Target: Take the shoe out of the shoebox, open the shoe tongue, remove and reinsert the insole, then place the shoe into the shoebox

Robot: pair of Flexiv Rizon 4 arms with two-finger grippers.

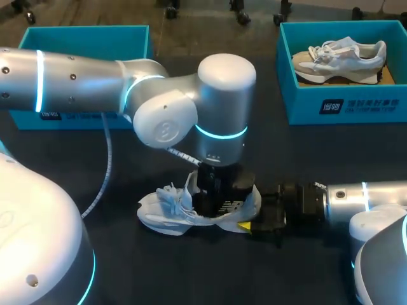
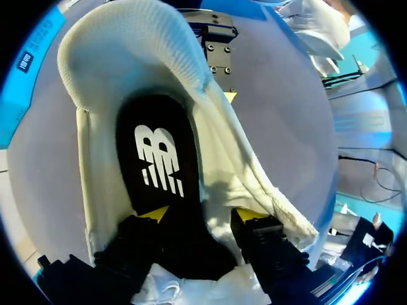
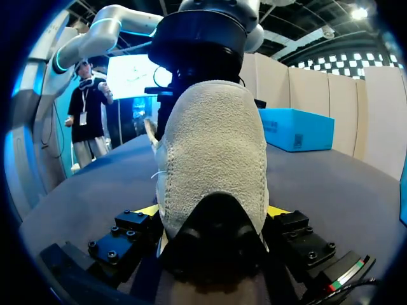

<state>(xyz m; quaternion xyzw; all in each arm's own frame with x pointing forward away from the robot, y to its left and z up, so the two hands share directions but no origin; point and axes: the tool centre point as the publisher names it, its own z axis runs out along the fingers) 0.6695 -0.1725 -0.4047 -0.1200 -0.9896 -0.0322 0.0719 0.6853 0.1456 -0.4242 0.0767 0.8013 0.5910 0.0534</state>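
Clamped on the heel of the shoe (image 1: 164,215) from both sides were the jaws of my right gripper (image 3: 211,211); those of my left gripper (image 2: 203,215) stood apart inside its opening, one tip on the black insole (image 2: 159,159). I counted two shoes: this one on the table (image 1: 159,273), and a second shoe (image 1: 340,58) in the right box (image 1: 343,105); the left box (image 1: 82,33) made two. The head view and the left wrist view showed the insole, and the right wrist view missed the second shoe.
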